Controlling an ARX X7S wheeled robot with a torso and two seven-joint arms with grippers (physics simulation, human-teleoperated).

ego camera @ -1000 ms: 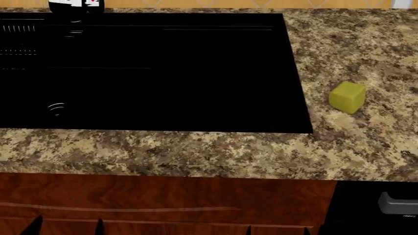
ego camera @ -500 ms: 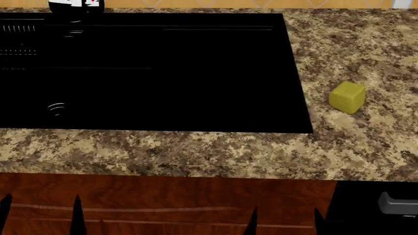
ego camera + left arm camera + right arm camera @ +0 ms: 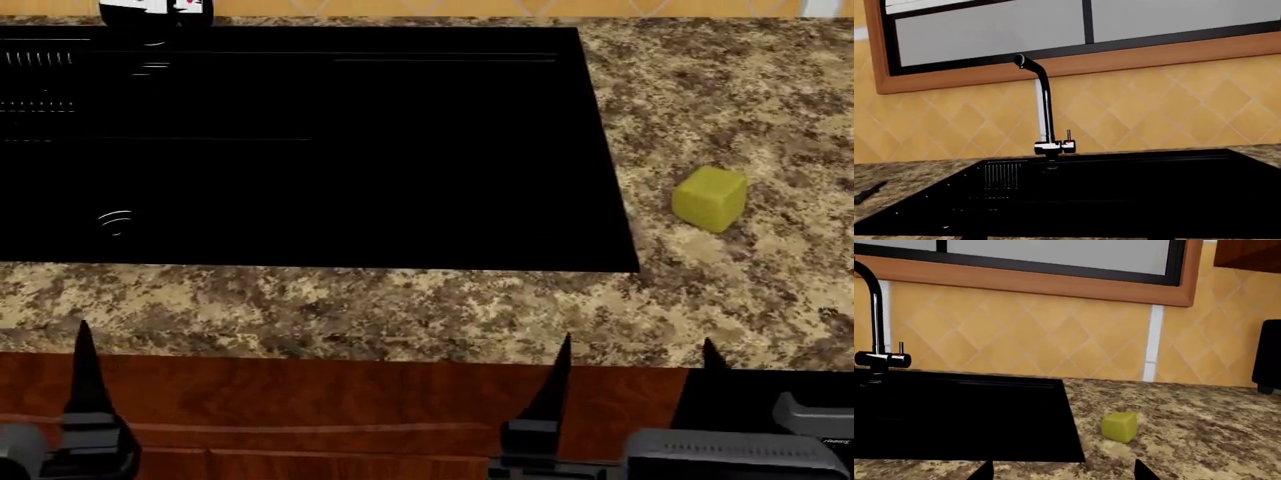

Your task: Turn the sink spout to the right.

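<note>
The sink spout (image 3: 1046,100) is a thin black tube rising from a chrome base (image 3: 1053,146) behind the sink (image 3: 1121,190), its tip curving toward the left wrist camera. It also shows in the right wrist view (image 3: 877,305). In the head view only the chrome base (image 3: 154,8) shows, at the top left behind the sink (image 3: 334,150). My left gripper (image 3: 1066,238) is open and empty, low in front of the counter, with one finger (image 3: 86,370) in the head view. My right gripper (image 3: 630,375) is open and empty below the counter's front edge, far from the spout.
A yellow-green cube (image 3: 709,199) sits on the granite right of the sink and shows in the right wrist view (image 3: 1119,426). A short lever with a red dot (image 3: 1069,142) stands beside the spout base. A black appliance (image 3: 1267,357) stands far right. Wooden cabinet fronts (image 3: 334,400) lie below the counter.
Both grippers have risen in front of the cabinet. Their fingertips now reach the counter's front edge. The spout and cube have not moved.
</note>
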